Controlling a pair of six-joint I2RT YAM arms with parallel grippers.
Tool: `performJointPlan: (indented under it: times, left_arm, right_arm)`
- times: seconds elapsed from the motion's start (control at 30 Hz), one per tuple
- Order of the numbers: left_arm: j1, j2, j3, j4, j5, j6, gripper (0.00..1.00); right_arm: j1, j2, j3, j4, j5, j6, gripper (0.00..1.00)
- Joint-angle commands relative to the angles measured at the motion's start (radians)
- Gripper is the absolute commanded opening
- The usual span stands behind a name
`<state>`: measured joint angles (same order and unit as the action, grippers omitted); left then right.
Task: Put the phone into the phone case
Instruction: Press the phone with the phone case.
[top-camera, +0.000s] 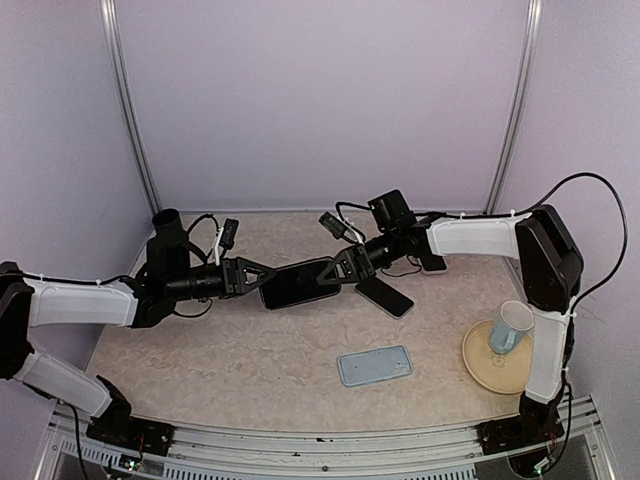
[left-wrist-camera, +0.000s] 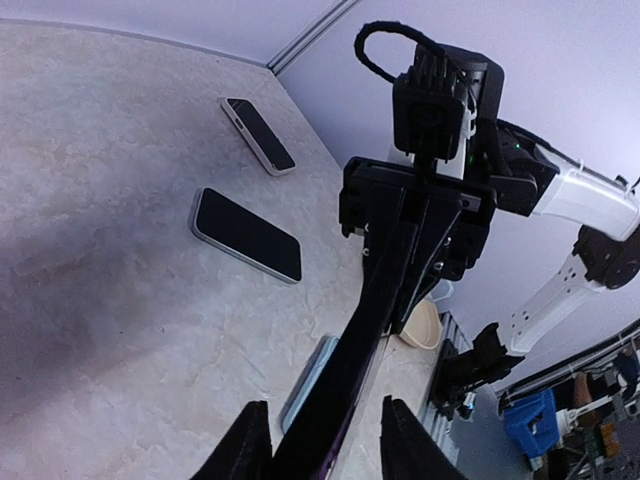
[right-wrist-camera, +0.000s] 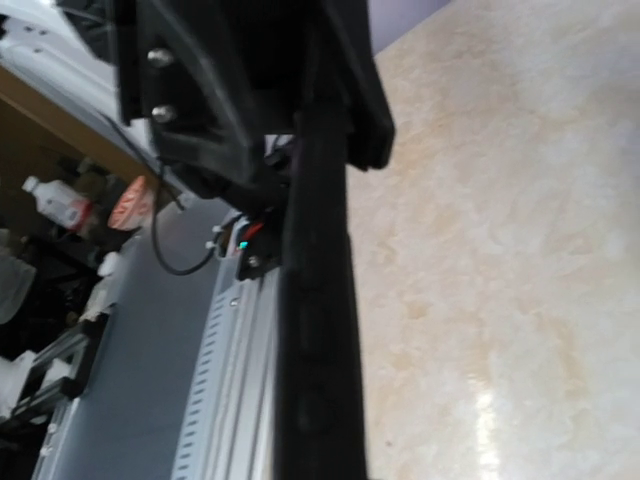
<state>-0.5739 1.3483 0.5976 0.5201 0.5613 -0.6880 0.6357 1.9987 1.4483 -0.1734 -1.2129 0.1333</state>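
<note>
A black phone (top-camera: 300, 283) hangs level above the middle of the table, stretched between both arms. My right gripper (top-camera: 345, 268) is shut on its right end. In the right wrist view the phone (right-wrist-camera: 315, 330) runs edge-on up the frame and hides my own fingers. My left gripper (top-camera: 268, 280) straddles the left end. In the left wrist view its fingers (left-wrist-camera: 400, 440) stand apart, with a gap beside the phone (left-wrist-camera: 350, 370), so the gripper (left-wrist-camera: 325, 425) is open. A light-blue phone case (top-camera: 375, 365) lies flat on the table near the front, partly hidden below the phone in the left wrist view (left-wrist-camera: 308, 385).
Two more phones lie screen-up on the table, one (top-camera: 385, 296) just under the right gripper and one (top-camera: 432, 262) further back. A pale blue mug (top-camera: 510, 325) stands on a tan plate (top-camera: 480, 365) at the right front, by the right arm's base.
</note>
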Motion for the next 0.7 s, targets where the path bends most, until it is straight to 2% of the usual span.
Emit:
performJointPlan:
  times: [0.0, 0.07, 0.17, 0.4, 0.67]
  left_arm:
    - [-0.006, -0.015, 0.008, -0.002, -0.003, -0.023, 0.49]
    - [-0.004, -0.016, 0.001, 0.015, 0.006, -0.037, 0.58]
    - [0.0, -0.018, -0.012, 0.046, 0.023, -0.051, 0.64]
    - [0.002, 0.005, -0.03, 0.094, 0.065, -0.079, 0.66]
    - [-0.004, 0.039, -0.038, 0.137, 0.089, -0.095, 0.67]
  right_arm:
    - [-0.013, -0.041, -0.005, 0.083, 0.077, 0.012, 0.0]
    - [-0.017, -0.062, -0.019, 0.103, 0.087, 0.014, 0.0]
    - [-0.03, -0.087, -0.043, 0.14, 0.088, 0.03, 0.0]
    - [-0.055, -0.132, -0.126, 0.317, 0.017, 0.142, 0.0]
    - [-0.056, -0.141, -0.14, 0.427, -0.043, 0.23, 0.0]
